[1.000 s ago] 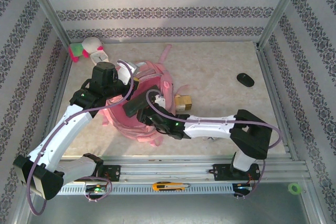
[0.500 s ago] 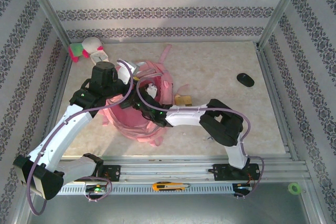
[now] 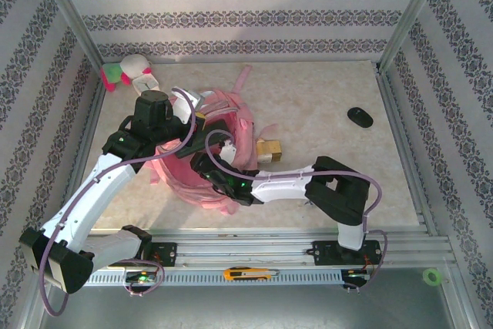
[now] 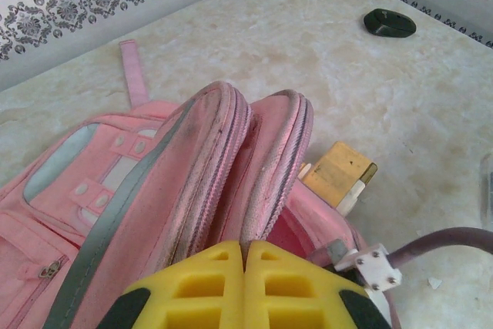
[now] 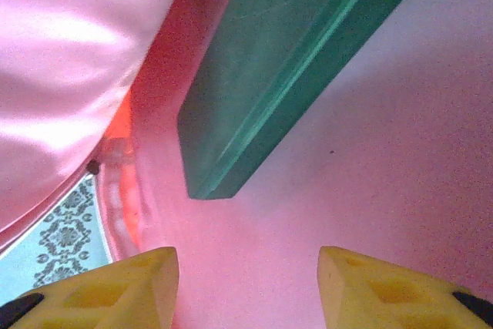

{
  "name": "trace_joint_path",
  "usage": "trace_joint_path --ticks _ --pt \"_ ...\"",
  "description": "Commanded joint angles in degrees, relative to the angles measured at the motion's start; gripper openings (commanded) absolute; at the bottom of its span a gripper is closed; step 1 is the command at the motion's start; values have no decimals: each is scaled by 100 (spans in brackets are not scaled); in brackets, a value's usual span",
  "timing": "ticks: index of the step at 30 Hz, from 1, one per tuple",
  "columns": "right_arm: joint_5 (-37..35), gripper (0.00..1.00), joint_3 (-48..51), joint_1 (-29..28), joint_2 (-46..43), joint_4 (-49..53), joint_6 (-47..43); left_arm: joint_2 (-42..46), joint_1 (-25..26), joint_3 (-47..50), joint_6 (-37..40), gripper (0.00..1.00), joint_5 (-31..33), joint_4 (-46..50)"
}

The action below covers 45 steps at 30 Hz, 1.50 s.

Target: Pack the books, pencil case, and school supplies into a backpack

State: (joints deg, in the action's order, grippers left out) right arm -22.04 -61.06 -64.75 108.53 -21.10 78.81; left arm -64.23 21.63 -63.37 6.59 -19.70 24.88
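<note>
On the table, left of centre, backpack [image 3: 185,182]: pink and soft, lying with its mouth raised and gaping; both arms meet at it.
Left gripper [image 4: 245,250]: yellow jaws pressed fully together at the rim of the backpack's mouth. Two zip-edged lips rise in an arch straight from the fingertips, so the rim is pinched and held up.
Right gripper [image 5: 246,290]: reaches down inside the backpack. Its jaws stand partly apart with nothing between them, and pink lining lies all around.
Pencil case [image 5: 293,59]: dark green and long, inside the backpack. It lies slantwise against the lining, just ahead of the right gripper's fingertips and touching neither.
Gold box [image 3: 269,149]: outside the backpack, on the table [image 3: 323,105] just beside the bag's right side. From the left wrist it shows behind the raised lips, with a small white piece at its near end.
Strap [image 3: 244,76]: pink, stretched flat from the top of the backpack toward the back wall.
Black oval thing [image 3: 360,117]: on the table, well apart to the right, near the right wall.
Plush toy [image 3: 123,71]: in the far left corner.
White clock [image 3: 146,82]: just beside the plush toy.
Book: cannot tell where it is.
</note>
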Motion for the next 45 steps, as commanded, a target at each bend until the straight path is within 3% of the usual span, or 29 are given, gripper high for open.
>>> trace_joint_path --ticks 1,10,18,22,28,32,38,45 --pt "-114 50 -354 178 458 -71 257 218 -16 -252 -52 0 -319 -704" --pt "50 31 -1718 728 1465 -306 -396 179 -14 -368 -26 0 -560 -611" --pt "142 30 -2675 1052 2130 -311 -649 224 -15 -327 -12 0 -493 -600" --pt "139 38 -1907 925 1503 -388 -751 283 -18 -226 208 0 -140 -490" --pt "97 55 74 395 -142 -526 -674 297 -38 -36 350 0 93 -482" --pt "551 66 1069 332 -1205 -553 -554 297 -79 16 430 0 74 -508" --pt "711 76 1582 557 -2550 -412 -704 371 -132 137 715 0 -23 -447" --pt "1039 81 1347 850 -3029 -348 -840 337 -159 335 726 0 -170 -534"
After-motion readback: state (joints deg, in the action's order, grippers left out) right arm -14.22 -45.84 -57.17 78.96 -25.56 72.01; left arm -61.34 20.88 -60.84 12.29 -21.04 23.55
